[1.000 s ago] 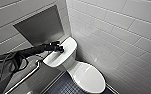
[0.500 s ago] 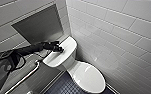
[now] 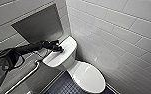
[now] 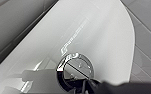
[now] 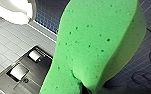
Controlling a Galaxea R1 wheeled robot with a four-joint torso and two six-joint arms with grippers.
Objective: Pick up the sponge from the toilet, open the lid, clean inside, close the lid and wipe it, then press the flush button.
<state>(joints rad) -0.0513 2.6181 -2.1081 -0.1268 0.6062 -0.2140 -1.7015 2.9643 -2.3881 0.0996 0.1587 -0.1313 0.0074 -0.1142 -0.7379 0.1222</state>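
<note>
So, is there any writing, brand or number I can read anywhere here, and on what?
No text is readable.
On the toilet tank, a pale streak beside the flush button is too blurred to tell if it is lettering.
The sponge carries no print.

1. Toilet point(image 3: 89, 75): white ceramic. The oval lid is down over the bowl. Behind it is a rectangular tank with rounded corners, set into the corner where two walls meet.
2. Flush button point(image 4: 75, 68): round, shiny metal, split by one slanting line into two halves. It is sunk in the tank top, close under my left wrist.
3. Sponge point(image 5: 98, 45): bright green, pitted flat pad with a rounded end and pinched waist. It is off the toilet and aloft, broad face toward my right wrist.
</note>
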